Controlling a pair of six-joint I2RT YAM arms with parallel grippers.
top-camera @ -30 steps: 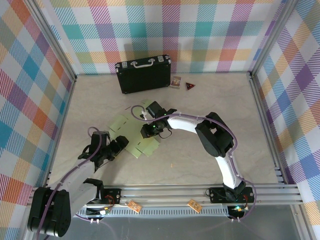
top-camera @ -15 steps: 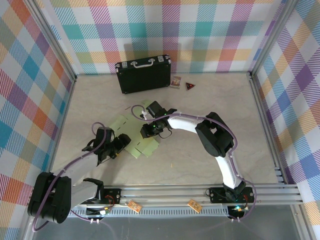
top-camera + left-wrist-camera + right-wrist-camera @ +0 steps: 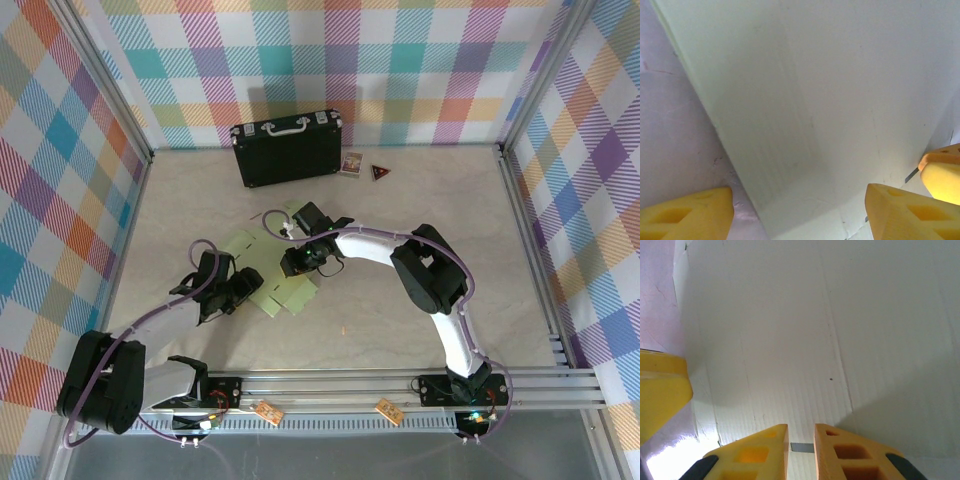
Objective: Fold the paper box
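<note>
The paper box [image 3: 243,248] lies as a flat, pale green creased cut-out in the middle of the table. My left gripper [image 3: 241,289] is at its near-left edge. In the left wrist view, its yellow fingers [image 3: 687,215] stand wide apart and open on either side of a pale panel of the paper box [image 3: 815,90]. My right gripper [image 3: 300,262] points down onto the middle of the sheet. Its two fingers [image 3: 760,452] are almost together over the paper box [image 3: 815,325], with only a thin slit between them and nothing pinched.
A black case [image 3: 288,150] with a metal handle stands at the back wall. Beside it lie a small packet [image 3: 351,164] and a dark triangle [image 3: 379,172]. Plaid walls enclose the table on three sides. An aluminium rail [image 3: 400,385] runs along the near edge.
My left gripper has shifted only slightly at the sheet's edge, and its jaws have narrowed a little. The right arm has stayed where it was.
</note>
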